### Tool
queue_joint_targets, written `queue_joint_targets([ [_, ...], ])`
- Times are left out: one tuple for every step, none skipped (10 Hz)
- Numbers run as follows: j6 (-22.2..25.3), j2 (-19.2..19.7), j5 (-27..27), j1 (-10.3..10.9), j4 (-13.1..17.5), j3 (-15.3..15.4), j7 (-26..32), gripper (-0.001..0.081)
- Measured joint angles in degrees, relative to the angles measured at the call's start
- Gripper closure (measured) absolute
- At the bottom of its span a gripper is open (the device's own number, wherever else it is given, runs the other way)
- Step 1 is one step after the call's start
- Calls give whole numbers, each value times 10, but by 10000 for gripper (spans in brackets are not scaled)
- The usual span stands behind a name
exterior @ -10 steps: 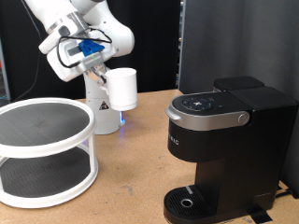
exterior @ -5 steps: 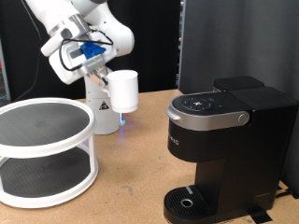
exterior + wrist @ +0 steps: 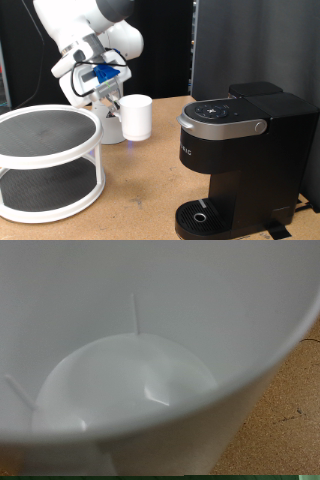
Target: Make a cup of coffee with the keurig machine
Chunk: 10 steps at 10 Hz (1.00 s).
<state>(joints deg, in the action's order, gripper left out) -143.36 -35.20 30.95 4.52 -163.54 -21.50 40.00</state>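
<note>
Exterior view: gripper [image 3: 112, 98] is clamping the cup [image 3: 136, 116] by its rim, cup held upright above the surface [image 3: 140, 190], left of the coffee machine [image 3: 238, 155]. Wrist view: cup [image 3: 140, 390] interior is filling the frame, empty.

White arm reaching down from the exterior view's upper left, wrist bent toward the exterior view's right. The gripper [image 3: 117, 100] sits low at the arm's end, just beside the rim of the cup [image 3: 136, 116] (fingers largely hidden behind it). Blue parts and dark cables show at the wrist. Finger spacing cannot be read.
</note>
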Motion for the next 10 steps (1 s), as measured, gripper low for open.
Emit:
queue_joint_targets([
  [-19, 16, 13, 12, -1, 0, 7, 736],
  [-35, 31, 28, 24, -2, -3, 20, 736],
  [-49, 45, 46, 36, -2, -8, 38, 736],
  [-63, 59, 67, 48, -3, -14, 59, 736],
  [-74, 71, 85, 59, -3, -21, 79, 736],
  [-86, 84, 101, 67, -3, -25, 97, 736],
  [-101, 98, 120, 76, -4, -30, 120, 736],
  [-118, 114, 143, 87, -5, -36, 143, 736],
  [-135, 131, 171, 100, -5, -42, 171, 736],
  [-149, 148, 199, 114, -4, -48, 197, 736],
])
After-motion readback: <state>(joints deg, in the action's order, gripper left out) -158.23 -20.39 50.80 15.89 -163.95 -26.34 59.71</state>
